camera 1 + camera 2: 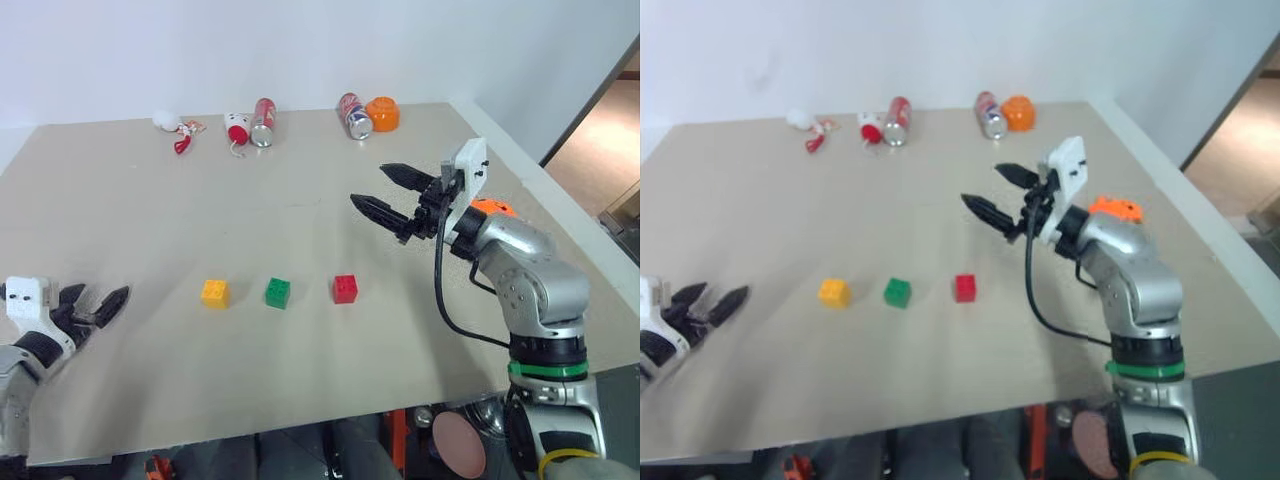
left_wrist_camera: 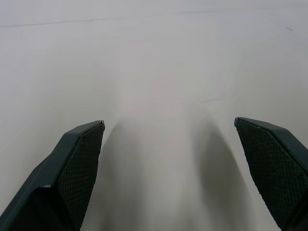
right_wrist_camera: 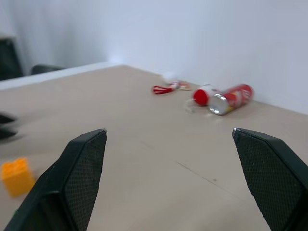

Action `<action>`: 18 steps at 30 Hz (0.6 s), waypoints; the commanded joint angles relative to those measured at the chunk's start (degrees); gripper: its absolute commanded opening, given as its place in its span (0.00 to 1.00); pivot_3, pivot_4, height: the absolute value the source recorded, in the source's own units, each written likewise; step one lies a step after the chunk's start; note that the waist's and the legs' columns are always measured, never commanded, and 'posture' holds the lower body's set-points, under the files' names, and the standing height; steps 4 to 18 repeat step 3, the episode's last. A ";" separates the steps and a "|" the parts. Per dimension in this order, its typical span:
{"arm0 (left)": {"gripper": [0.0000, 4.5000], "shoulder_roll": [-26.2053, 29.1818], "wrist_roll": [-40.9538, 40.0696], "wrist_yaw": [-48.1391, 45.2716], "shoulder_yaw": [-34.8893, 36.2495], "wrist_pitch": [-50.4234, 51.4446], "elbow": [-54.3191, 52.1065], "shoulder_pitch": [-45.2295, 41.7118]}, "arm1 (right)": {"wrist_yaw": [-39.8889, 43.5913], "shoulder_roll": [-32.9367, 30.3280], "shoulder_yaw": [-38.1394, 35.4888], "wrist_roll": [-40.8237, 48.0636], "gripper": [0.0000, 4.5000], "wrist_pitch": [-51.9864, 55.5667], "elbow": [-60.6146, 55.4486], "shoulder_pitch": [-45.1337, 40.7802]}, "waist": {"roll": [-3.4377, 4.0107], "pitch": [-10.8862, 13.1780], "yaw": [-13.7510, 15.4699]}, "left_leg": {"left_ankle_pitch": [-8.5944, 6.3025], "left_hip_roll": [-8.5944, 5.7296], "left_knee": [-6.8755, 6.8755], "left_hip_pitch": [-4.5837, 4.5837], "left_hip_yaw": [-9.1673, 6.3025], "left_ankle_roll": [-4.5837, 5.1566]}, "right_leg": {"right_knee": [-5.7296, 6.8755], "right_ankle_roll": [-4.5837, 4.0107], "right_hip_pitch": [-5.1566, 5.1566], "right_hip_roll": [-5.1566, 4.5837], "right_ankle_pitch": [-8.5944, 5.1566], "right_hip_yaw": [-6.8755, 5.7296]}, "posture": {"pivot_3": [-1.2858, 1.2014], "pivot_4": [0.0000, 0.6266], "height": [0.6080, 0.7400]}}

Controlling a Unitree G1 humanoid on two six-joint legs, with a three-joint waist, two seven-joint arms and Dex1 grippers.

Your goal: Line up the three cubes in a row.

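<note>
Three small studded cubes stand in a straight row on the beige table: a yellow-orange cube on the left, a green cube in the middle, a red cube on the right. My right gripper hovers open above the table, up and to the right of the red cube, holding nothing. My left gripper is open and empty near the table's left front edge, well left of the yellow-orange cube. The yellow-orange cube also appears in the right wrist view.
Along the far edge lie two red cans, an orange bowl, a small red-and-white toy, a red strap and a white ball. An orange toy sits behind my right arm.
</note>
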 commanded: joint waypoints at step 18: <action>0.99 -4.39 -0.26 4.03 -3.22 -0.42 -8.94 -0.07 | -12.35 3.50 -3.00 -5.23 0.96 -2.80 -0.73 6.00 | -0.13 -0.08 -0.02 | 0.00 -0.01 0.03 0.07 0.00 0.00 | -0.02 -0.12 0.07 0.01 -0.07 0.04 | 0.52 0.24 1.00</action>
